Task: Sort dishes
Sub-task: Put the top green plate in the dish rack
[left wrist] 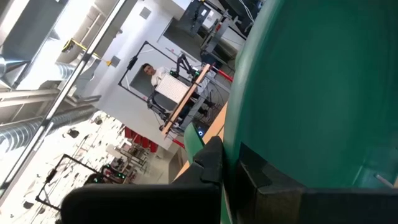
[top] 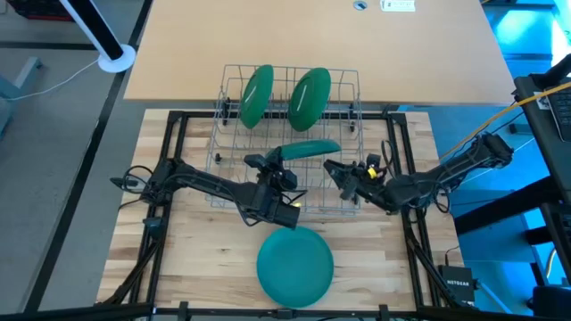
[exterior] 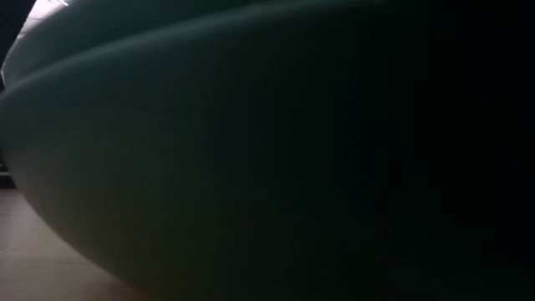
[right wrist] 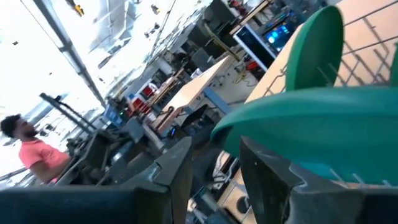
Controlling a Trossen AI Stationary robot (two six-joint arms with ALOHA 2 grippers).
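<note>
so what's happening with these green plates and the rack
The robot is loading green plates into the wire rack. The left gripper is clamped on the rim of one plate held over the rack, with the right gripper at its other end. Two plates stand in the back row. One plate lies on the table.

The only word I can read from up here is "NETGEAR", in white letters on a small black box [top: 458,287] beside my tabletop [top: 201,267], near its corner on my right side. A white label [top: 398,5] sits on the far tan tabletop, its print too small for me to read.
</note>
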